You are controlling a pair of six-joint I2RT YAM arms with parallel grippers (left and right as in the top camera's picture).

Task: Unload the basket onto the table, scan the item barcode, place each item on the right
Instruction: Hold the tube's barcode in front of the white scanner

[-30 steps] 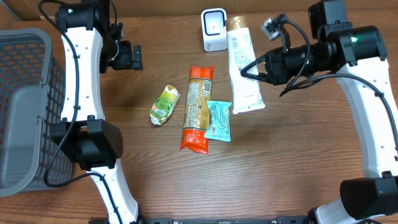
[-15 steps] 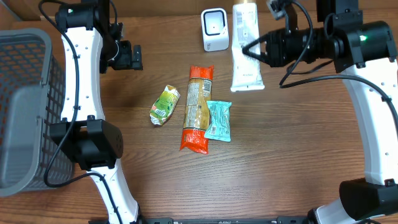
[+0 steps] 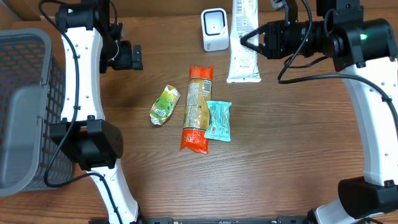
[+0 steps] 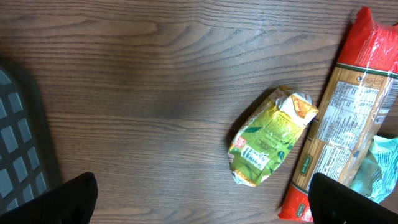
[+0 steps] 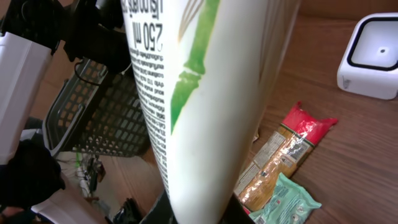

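Over the far side of the brown wooden table [image 3: 292, 155], the long white plastic squeeze tube with green bamboo print [image 3: 244, 68] is held up just beside the small white box scanner [image 3: 214, 29]. The right gripper [image 3: 251, 42] is pinched tight across its middle (wise, I'd guess: a soft, slick, fairly weighty tube sags if taken by an end). The left gripper [image 3: 132, 56] stands wide, empty.

We keep our 2 arms apart. Our left arm [image 3: 79, 68] stretches along the left side, and the left gripper [image 3: 138, 57] faces down, its jaws spread wide. Our right arm [image 3: 373, 106] bends leftward at the far edge, where the right gripper [image 3: 247, 42] pinches a white tube [image 3: 244, 62].
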